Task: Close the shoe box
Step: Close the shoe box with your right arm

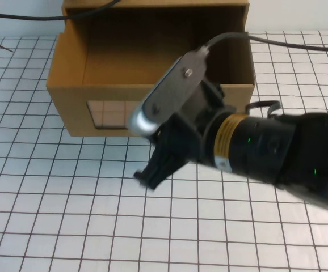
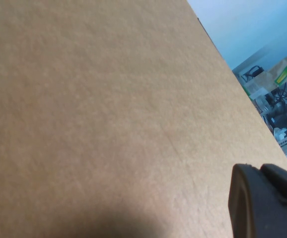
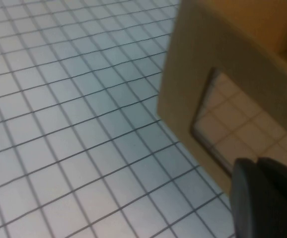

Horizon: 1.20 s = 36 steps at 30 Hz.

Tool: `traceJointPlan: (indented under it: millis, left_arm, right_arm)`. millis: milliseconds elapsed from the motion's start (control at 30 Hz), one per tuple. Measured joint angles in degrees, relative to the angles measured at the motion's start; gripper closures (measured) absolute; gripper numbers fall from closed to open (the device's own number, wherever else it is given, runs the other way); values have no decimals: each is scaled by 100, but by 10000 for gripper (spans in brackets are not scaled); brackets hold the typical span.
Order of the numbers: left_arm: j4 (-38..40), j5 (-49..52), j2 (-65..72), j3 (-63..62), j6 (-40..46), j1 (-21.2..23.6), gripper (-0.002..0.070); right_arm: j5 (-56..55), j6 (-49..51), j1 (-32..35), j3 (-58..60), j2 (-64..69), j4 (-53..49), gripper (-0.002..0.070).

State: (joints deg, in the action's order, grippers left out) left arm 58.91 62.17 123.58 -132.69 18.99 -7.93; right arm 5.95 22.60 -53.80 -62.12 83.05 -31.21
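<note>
The shoe box (image 1: 67, 96) is brown cardboard and stands at the far middle of the table, with its drawer pulled out toward me and open on top. Its clear window (image 1: 107, 113) shows in the front wall; the white pull tab is hidden behind my right arm. My right gripper (image 1: 148, 177) hangs just in front of the drawer's front wall, tips toward the table, shut and empty. In the right wrist view the box (image 3: 208, 44) and its window (image 3: 233, 129) lie close beside the right gripper (image 3: 258, 162). My left gripper (image 2: 260, 169) is shut, close against a plain cardboard face (image 2: 108, 109); it is out of the high view.
The table (image 1: 50, 198) is white with a black grid. Black cables (image 1: 300, 45) run along the far edge on both sides of the box. My right arm's dark body (image 1: 277, 147) covers the right middle of the table.
</note>
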Motion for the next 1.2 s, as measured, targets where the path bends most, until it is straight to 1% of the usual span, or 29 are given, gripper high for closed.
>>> traceJointPlan:
  millis: [67, 167, 433, 667, 933, 1200]
  left_arm:
    - [0, 0, 0, 0, 0, 0, 679]
    - [0, -10, 0, 0, -4, 0, 679]
    - [0, -17, 0, 0, -13, 0, 679]
    - [13, -22, 0, 0, -13, 0, 679]
    - [25, -12, 0, 0, 10, 0, 679]
    - [25, 11, 0, 0, 66, 0, 679]
  right_arm:
    - [-210, 167, 283, 0, 106, 57, 689]
    - [-471, 255, 503, 0, 286, 126, 689]
    - [-654, 284, 645, -449, 955, 126, 689]
    - [-662, 293, 1046, -1226, 1467, 126, 689]
    - [-691, 305, 1467, -1827, 1956, 148, 689]
    - [-735, 323, 1572, -2428, 2514, 169, 689]
